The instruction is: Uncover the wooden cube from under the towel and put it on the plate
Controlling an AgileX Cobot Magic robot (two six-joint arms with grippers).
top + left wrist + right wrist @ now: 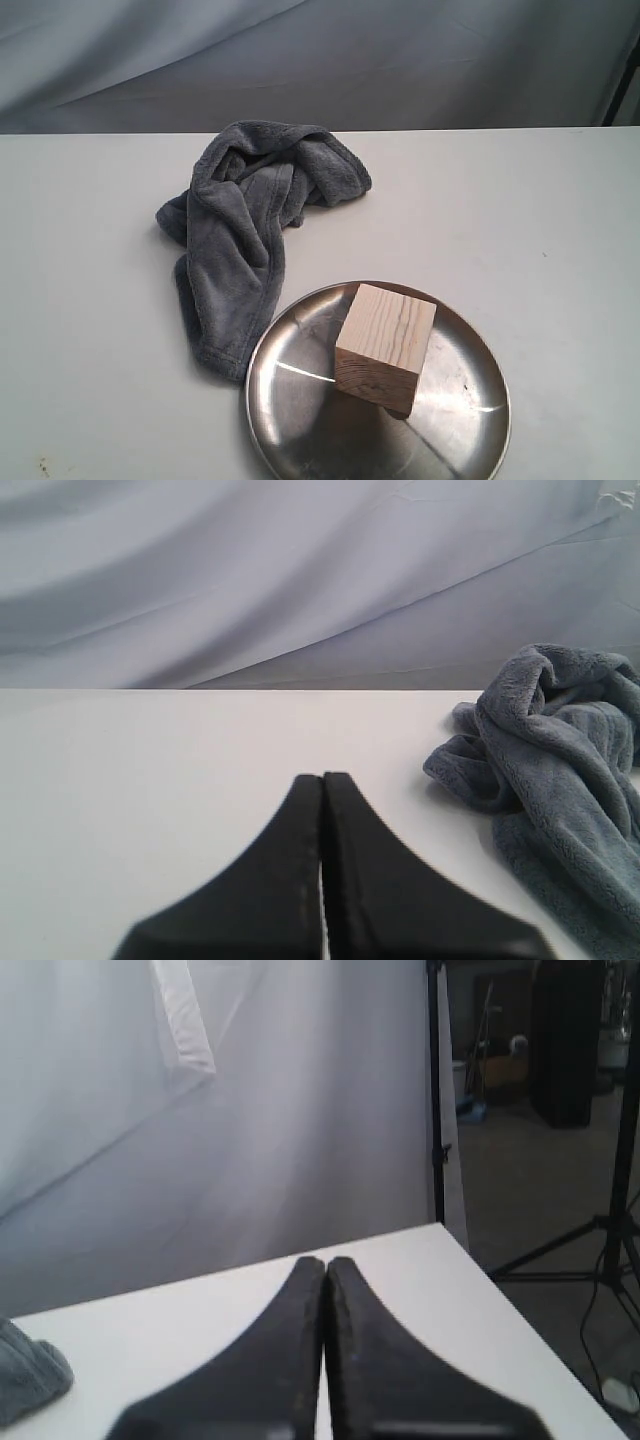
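Note:
The pale wooden cube [383, 347] with dark grain lines stands on the shiny steel plate [300, 395] near the front of the table. The dark grey-blue towel [245, 225] lies crumpled beside the plate, up and to its left, its lower end touching the plate's rim. Neither arm shows in the exterior view. In the left wrist view my left gripper [322, 778] is shut and empty above bare table, with the towel [555, 770] off to one side. My right gripper [326, 1261] is also shut and empty, with a scrap of the towel [30, 1380] at the frame's edge.
The white table [540, 230] ends at a grey backdrop curtain [320, 60] behind. In the right wrist view the table's edge [520, 1310] drops off to a floor with light stands [615, 1210].

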